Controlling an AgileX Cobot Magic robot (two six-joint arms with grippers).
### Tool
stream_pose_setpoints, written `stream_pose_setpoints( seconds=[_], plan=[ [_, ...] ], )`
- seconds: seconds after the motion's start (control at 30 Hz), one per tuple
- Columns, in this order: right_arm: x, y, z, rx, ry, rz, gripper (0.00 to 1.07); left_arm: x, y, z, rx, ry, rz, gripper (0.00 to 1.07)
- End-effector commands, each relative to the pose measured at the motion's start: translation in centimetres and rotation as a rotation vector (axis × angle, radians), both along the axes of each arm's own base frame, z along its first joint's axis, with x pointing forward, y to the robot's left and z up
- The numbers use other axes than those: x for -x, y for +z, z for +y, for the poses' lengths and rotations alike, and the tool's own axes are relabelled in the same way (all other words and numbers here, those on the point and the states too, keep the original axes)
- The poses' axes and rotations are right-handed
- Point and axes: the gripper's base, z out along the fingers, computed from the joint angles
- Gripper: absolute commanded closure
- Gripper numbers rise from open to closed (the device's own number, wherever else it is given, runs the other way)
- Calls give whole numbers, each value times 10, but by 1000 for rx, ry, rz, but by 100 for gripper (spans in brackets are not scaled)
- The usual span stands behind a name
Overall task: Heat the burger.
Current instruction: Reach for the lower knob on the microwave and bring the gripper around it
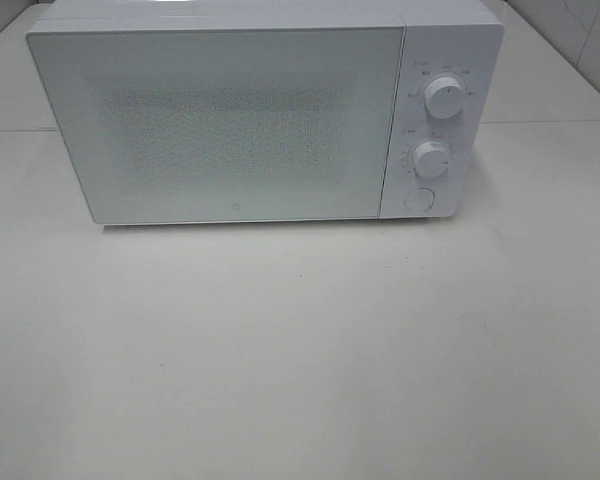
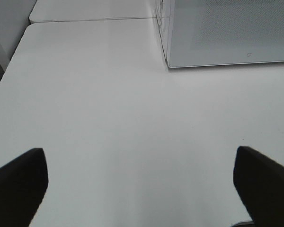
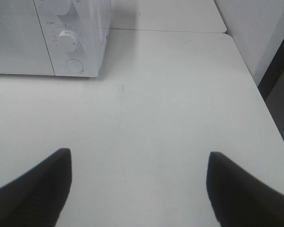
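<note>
Jaws both spread wide; microwave door (image 1: 220,120) apparently shut.

One microwave (image 1: 230,120) on one table (image 1: 300,350). On the microwave's front: two knobs (image 1: 446,97), one round button (image 1: 419,199) below them. Before the microwave, two grippers: left gripper (image 2: 139,153), right gripper (image 3: 138,155).

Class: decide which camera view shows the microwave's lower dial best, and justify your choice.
The exterior high view: the lower dial faces the camera, whole, with its markings around it. The right wrist view shows it at a slant. The left wrist view shows only one end of the microwave, with no dial.
</note>
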Motion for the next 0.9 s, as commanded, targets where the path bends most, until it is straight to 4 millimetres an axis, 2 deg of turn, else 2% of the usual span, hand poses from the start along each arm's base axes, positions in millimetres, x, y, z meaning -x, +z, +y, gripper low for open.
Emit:
stream_pose_setpoints(
  seconds=[0.03, 0.53, 0.7, 0.9],
  plan=[
    [4, 0, -1, -5, -8, -34, 32, 3, 1, 0, 0, 2, -38, 6],
    [4, 0, 0, -9, -6, -34, 32, 3, 1, 0, 3, 0, -37, 6],
    [2, 10, 0, -3, -3, -77, 32, 3, 1, 0, 3, 0, -36, 6],
    [-14, 22, 1, 31, -1, -137, 28, 2, 1, 0, 3, 0, -30, 6]
  ],
)
